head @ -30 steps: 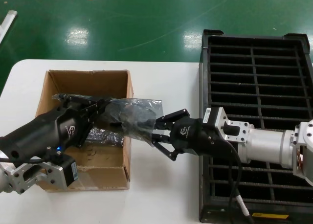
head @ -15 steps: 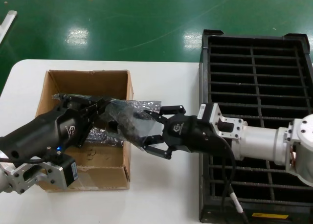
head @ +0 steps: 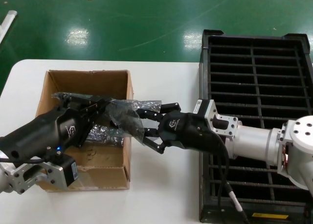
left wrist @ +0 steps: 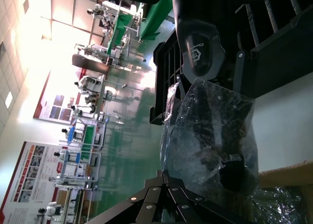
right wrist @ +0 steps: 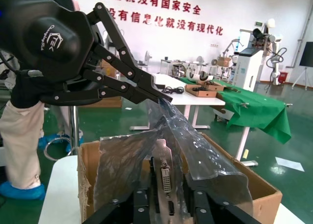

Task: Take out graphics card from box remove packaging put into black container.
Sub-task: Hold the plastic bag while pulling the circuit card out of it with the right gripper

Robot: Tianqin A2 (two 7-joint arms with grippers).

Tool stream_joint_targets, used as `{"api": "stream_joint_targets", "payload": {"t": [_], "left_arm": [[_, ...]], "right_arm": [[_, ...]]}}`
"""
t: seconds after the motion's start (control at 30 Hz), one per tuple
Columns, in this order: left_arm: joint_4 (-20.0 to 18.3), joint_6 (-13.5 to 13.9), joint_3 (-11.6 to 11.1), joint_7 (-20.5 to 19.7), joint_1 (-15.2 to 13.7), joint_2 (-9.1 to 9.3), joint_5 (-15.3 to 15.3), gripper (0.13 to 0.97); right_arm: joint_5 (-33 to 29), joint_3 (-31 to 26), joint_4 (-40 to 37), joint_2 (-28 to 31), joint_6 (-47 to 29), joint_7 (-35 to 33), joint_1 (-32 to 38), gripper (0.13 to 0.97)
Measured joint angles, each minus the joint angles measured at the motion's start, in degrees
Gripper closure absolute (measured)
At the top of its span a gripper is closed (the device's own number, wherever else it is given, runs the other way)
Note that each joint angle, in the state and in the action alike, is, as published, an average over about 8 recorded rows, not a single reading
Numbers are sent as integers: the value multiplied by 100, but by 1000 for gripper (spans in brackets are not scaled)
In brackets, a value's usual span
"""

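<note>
My left gripper [head: 104,104] is shut on one edge of the crinkly grey packaging bag [head: 122,117] and holds it up over the brown box [head: 83,79]. The graphics card [right wrist: 165,177] is still inside the bag, its silver bracket end facing my right gripper. My right gripper [head: 145,127] is open, with a finger on each side of the bagged bracket end and a small gap on both sides. The right wrist view shows the left gripper [right wrist: 164,98] pinching the bag [right wrist: 195,150]. The black container [head: 205,67] lies to the right, under my right arm.
More crinkly shiny plastic [head: 100,135] lies on the box floor. The box stands on a white table [head: 161,185], close to the container's left wall. Green floor lies beyond the table's far edge.
My right gripper has moved a little further left along the bag, and its open fingers now straddle the bagged card's end. My left gripper has held the bag still.
</note>
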Motion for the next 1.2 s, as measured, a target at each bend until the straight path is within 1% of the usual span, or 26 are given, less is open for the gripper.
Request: {"api": "stream_joint_targets", "payload": {"t": [0.23,0.47,0.93,1.2], "left_arm": [[0,0,0,0,0,0,0,959],[0,0,0,0,0,0,0,959],[0,0,0,0,0,0,0,959],[0,1,-1,0,0,1,0,959]], "right_arm": [[1,35,190,49,59,71,-100,827],[0,30,579,157,85,218,-250,908],[-73,-89,1544,603,40,585,-596,908],[-165,-120,1786,769,180,597,-760,908]]}}
